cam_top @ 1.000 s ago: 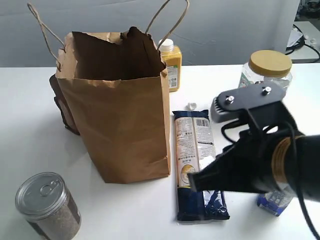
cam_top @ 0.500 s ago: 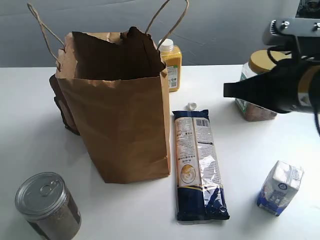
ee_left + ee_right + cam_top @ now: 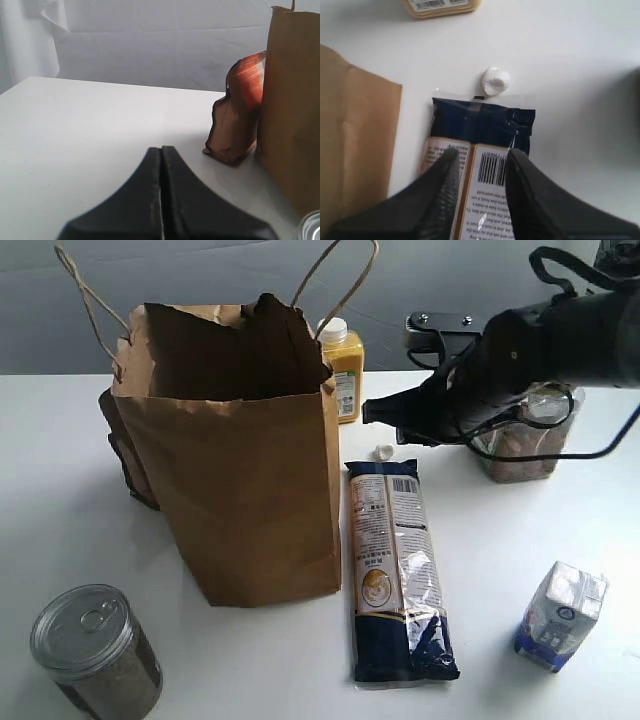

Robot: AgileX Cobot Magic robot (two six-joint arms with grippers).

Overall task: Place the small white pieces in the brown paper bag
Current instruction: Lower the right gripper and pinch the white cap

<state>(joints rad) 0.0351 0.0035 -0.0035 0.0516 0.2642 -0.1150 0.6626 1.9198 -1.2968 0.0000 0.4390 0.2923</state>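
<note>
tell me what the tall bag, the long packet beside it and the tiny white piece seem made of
Brown paper bag: matte kraft paper, creased, ragged rim.
Long packet: glossy plastic film, clear and dark blue, with glare and crinkles.
Small white piece: smooth white lump, probably plastic; too small to be sure.

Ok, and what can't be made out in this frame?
- Inside of the paper bag: exterior view, its front wall and shadow hide the bottom, so any pieces in it are unseen.
- Only one white piece shows, near the end of the packet; no view shows others.
- Jar: exterior view, the right arm covers its lid.
- Pouch: exterior view, mostly behind the bag.
</note>
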